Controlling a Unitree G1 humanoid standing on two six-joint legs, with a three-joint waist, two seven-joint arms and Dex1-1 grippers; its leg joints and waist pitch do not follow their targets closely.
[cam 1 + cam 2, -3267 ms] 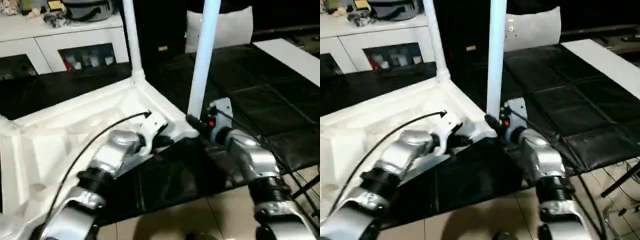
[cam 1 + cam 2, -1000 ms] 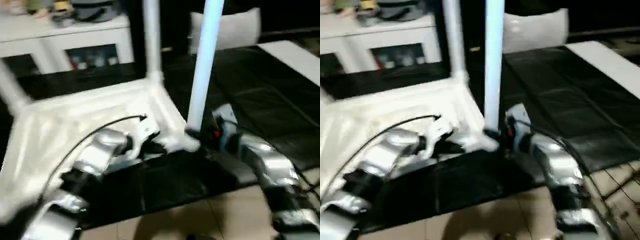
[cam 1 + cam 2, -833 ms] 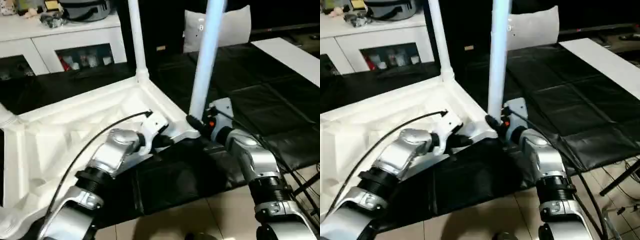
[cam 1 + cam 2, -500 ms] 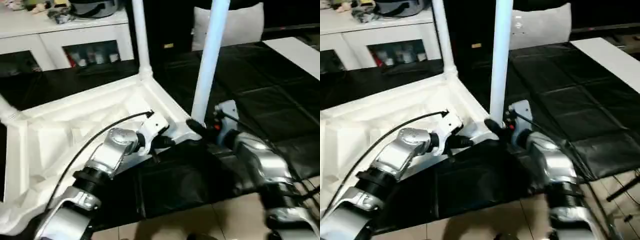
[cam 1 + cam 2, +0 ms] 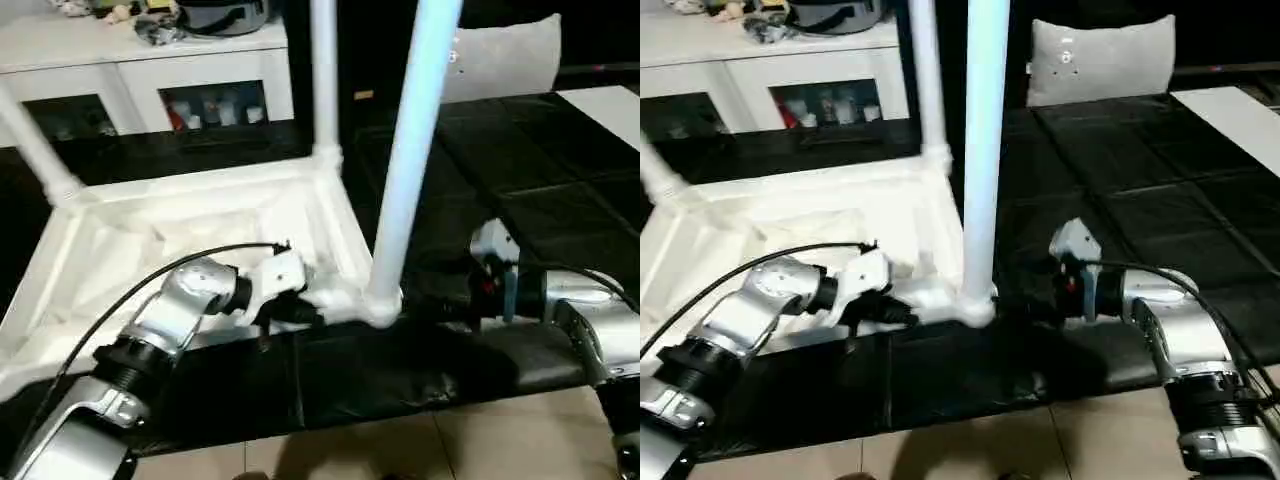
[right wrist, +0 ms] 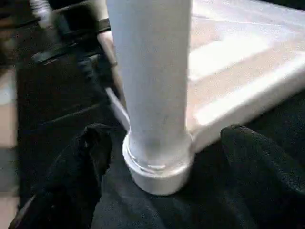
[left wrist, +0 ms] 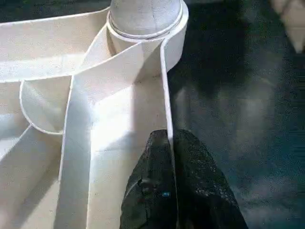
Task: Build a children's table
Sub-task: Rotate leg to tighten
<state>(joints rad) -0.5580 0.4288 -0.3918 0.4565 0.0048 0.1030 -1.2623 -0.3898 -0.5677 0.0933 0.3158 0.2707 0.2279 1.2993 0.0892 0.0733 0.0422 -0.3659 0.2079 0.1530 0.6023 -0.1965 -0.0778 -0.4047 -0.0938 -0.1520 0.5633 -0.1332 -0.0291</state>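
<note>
Left claw (image 7: 170,167) pinches tabletop (image 7: 114,114) rim.

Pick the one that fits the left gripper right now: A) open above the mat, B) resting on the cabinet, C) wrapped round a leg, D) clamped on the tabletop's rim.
D: the left gripper has its fingers shut on the thin rim of the tabletop, close to the near corner leg.
</note>
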